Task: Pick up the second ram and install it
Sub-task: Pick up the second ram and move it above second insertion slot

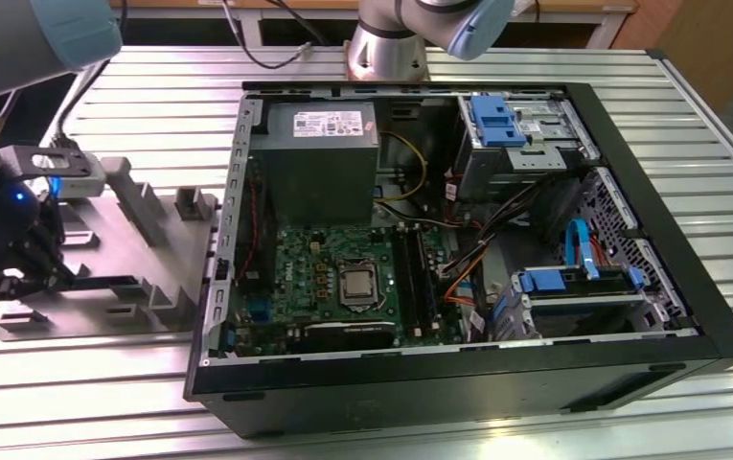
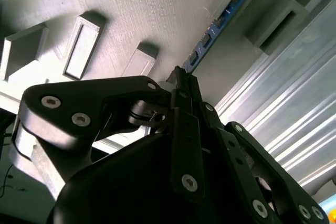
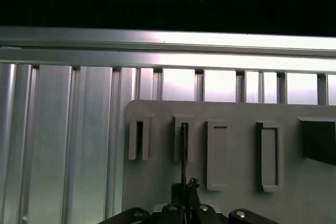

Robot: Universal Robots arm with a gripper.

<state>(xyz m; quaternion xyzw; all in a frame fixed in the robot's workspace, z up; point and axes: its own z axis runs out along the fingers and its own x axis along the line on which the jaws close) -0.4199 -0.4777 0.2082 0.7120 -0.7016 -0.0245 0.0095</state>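
Note:
The second ram (image 2: 220,22) is a thin blue-green strip standing on its edge in a slotted block of the grey fixture plate (image 1: 148,311), at the exterior view's left. In the first wrist view the ram (image 3: 184,150) shows edge-on as a dark line running from a slot to the fingers. My gripper (image 2: 179,77) is shut on the strip's near end, its black fingers pressed against both faces. The exterior view shows the gripper (image 1: 53,281) low over the plate, with the ram (image 1: 104,281) sticking out toward the computer case.
An open black computer case (image 1: 673,287) lies at the exterior view's right. It holds a green motherboard (image 1: 321,264) with long black slots (image 1: 411,278) and a grey power supply (image 1: 321,163). Another arm's base (image 1: 385,48) stands behind it. The fixture has several raised slot blocks (image 3: 269,156).

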